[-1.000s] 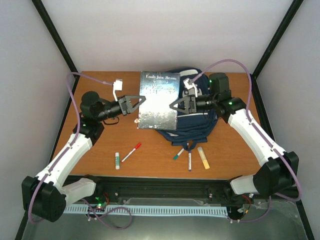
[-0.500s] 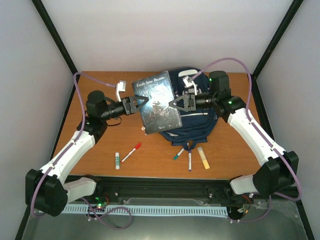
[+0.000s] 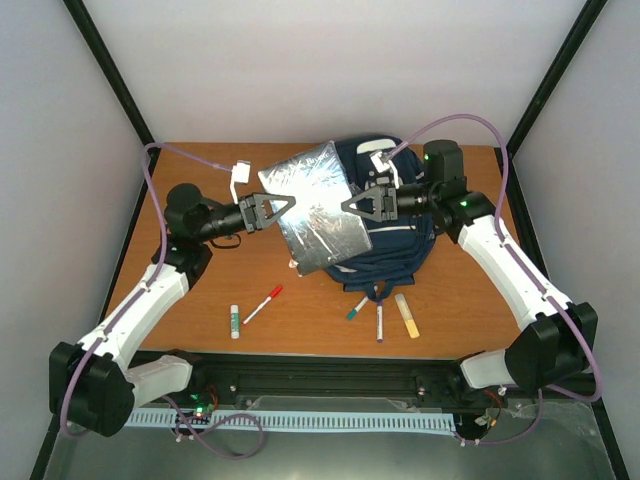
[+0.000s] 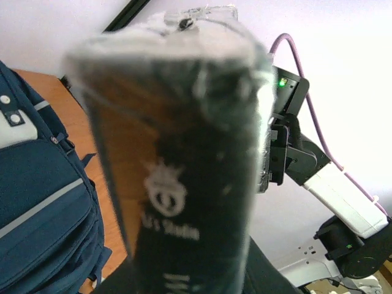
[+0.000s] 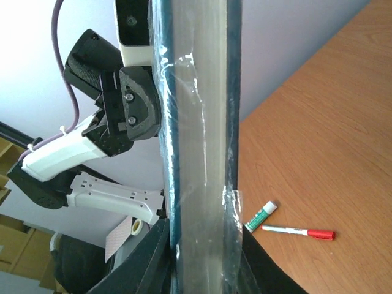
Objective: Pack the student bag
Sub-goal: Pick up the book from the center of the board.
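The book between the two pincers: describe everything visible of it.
The book has a dark cover with a white emblem and is wrapped in glossy clear plastic fixed with tape, which glares silvery from above. It is closed, lifted off the table and tilted, over the left part of the student bag. The left pincer and the right pincer clamp its opposite edges.

Navy-blue backpack with white stripes and patches. The book has a shiny silver-grey cover and white lettering on black. Orange-brown table. Near left lie a red-capped white marker and a white-capped glue stick with a green label.
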Robot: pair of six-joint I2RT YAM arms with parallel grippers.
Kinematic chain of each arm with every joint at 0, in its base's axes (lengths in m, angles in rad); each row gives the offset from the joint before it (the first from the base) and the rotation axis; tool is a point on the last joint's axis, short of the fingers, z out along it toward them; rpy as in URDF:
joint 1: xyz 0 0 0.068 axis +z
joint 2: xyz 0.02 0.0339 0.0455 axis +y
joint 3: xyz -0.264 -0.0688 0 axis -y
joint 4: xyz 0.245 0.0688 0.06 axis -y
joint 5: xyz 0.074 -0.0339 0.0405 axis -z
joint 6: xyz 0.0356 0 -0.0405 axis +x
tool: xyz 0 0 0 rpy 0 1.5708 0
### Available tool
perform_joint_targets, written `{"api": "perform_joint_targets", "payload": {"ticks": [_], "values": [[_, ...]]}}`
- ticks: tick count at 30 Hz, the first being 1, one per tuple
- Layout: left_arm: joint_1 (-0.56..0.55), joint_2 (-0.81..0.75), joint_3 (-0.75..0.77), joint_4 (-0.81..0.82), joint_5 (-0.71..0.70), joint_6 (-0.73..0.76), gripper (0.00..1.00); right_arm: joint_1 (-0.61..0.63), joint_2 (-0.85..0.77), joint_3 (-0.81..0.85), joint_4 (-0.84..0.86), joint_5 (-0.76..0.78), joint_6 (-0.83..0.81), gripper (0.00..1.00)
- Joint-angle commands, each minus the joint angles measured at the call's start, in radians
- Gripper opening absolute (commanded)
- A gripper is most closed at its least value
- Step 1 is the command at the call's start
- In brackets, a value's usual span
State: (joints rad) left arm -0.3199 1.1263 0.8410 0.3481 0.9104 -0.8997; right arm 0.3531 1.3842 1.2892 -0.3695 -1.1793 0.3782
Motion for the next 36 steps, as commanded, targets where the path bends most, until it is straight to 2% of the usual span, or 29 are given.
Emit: {"api": "perform_joint_targets", "payload": {"ticks": [1, 2, 3, 5, 7, 9, 12, 20, 23, 27, 30, 34, 36], "values": [[-0.011, -0.013, 0.003, 0.012, -0.022, 0.026, 0.01, 0.008, 0.01, 0.013, 0.059, -0.022, -0.012, 0.17], [-0.011, -0.015, 0.003, 0.019, -0.027, 0.016, 0.01, 0.009, 0.016, 0.009, 0.044, -0.024, -0.033, 0.35], [-0.011, -0.015, 0.001, 0.031, -0.028, 0.004, 0.01, 0.009, 0.02, 0.005, 0.027, -0.026, -0.053, 0.47], [-0.011, -0.016, 0.0, 0.062, -0.025, -0.022, 0.01, 0.009, 0.023, -0.011, 0.007, -0.045, -0.081, 0.6], [-0.011, -0.016, 0.005, 0.07, -0.026, -0.033, 0.01, 0.009, 0.029, -0.029, -0.006, -0.084, -0.096, 0.67], [-0.011, -0.015, 0.011, 0.069, -0.027, -0.032, 0.01, 0.009, 0.033, -0.041, -0.021, -0.116, -0.11, 0.69], [-0.011, -0.011, 0.013, 0.065, -0.034, -0.032, 0.01, 0.009, 0.028, -0.053, -0.029, -0.158, -0.126, 0.67], [-0.011, 0.016, 0.019, 0.124, -0.018, -0.092, 0.01, 0.012, 0.044, -0.093, -0.048, -0.165, -0.153, 0.7], [-0.011, 0.022, 0.028, 0.115, -0.019, -0.095, 0.01, 0.011, 0.053, -0.093, -0.044, -0.188, -0.15, 0.62], [-0.011, 0.031, 0.047, 0.052, -0.032, -0.058, 0.01, 0.012, 0.055, -0.088, -0.044, -0.217, -0.149, 0.35], [-0.011, 0.044, 0.066, -0.024, -0.05, -0.012, 0.11, 0.011, 0.044, -0.086, -0.041, -0.211, -0.143, 0.2], [-0.011, 0.072, 0.078, -0.075, -0.046, 0.012, 0.19, 0.006, 0.025, -0.084, -0.039, -0.202, -0.133, 0.1], [-0.011, 0.082, 0.082, -0.108, -0.056, 0.024, 0.36, -0.001, 0.018, -0.081, -0.039, -0.205, -0.124, 0.03]]}}
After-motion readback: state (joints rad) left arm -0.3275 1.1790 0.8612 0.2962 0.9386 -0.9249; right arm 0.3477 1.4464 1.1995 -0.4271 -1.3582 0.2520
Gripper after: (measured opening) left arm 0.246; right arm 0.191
